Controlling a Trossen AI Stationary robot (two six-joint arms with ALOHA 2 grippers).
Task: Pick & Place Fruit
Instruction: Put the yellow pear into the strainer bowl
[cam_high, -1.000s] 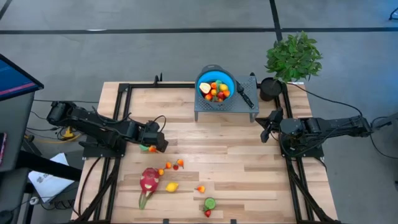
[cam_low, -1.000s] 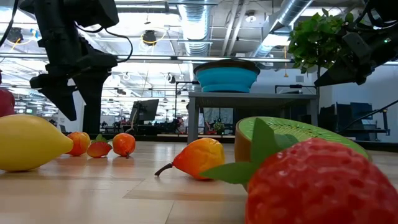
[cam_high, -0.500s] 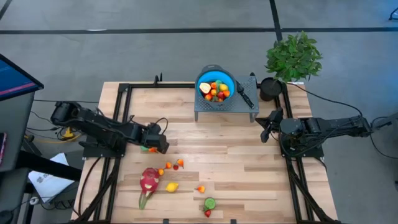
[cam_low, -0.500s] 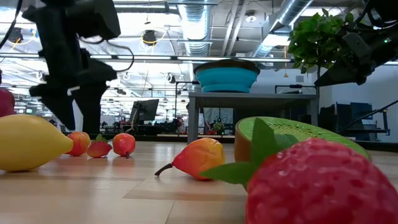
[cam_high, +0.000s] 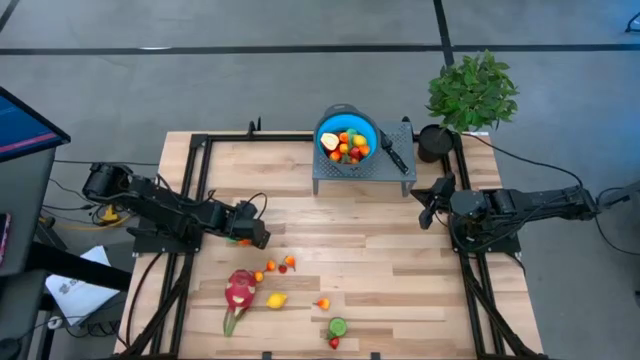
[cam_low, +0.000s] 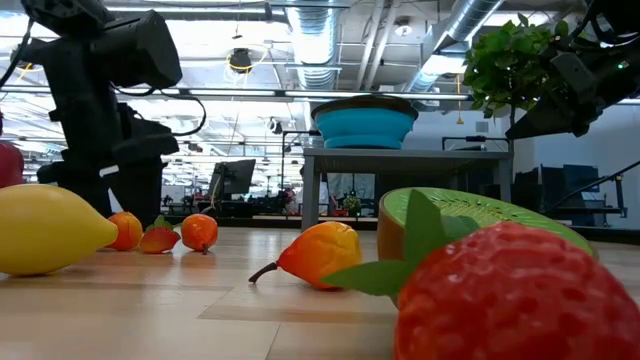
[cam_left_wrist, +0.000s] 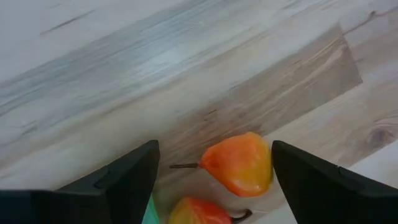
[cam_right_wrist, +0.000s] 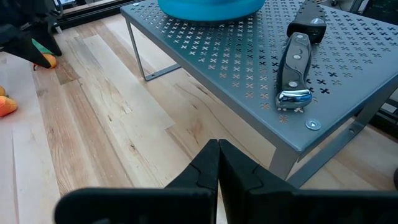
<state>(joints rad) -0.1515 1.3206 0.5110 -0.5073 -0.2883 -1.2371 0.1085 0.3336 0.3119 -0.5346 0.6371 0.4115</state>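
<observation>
So the left pincer (cam_high: 243, 236) is sitting low over the left side of the bench (cam_high: 400, 270), fingers spread wide apart and gripping nothing. In the left wrist view there are two little orange fruits (cam_left_wrist: 239, 164) lying on the wood right between the two fingers, stems showing, not touching either finger as far as I can tell. From above you're only catching a bit of orange and green peeking out at the pincer tip.

The rest of the loose fruit is hanging out toward the front of the bench: the pink-red dragon fruit (cam_high: 239, 290) with a yellow lemon (cam_high: 276, 300) just beside it, a few small orange and red ones (cam_high: 280, 265) a bit behind those, another small orange one (cam_high: 322, 303) off on its own, and a green kiwi half (cam_high: 337, 326) touching a strawberry (cam_high: 334, 342) near the front edge.

The blue bowl (cam_high: 347, 128) is sitting on the grey perforated stand (cam_high: 330, 176) at the back, already holding a pile of mixed fruit. A black-handled knife (cam_right_wrist: 296, 62) is lying on the stand next to it.

The right pincer (cam_right_wrist: 217, 147) is waiting over the right side, fingers pressed fully together, empty. Potted plant (cam_high: 472, 90) is chilling at the back right corner.
</observation>
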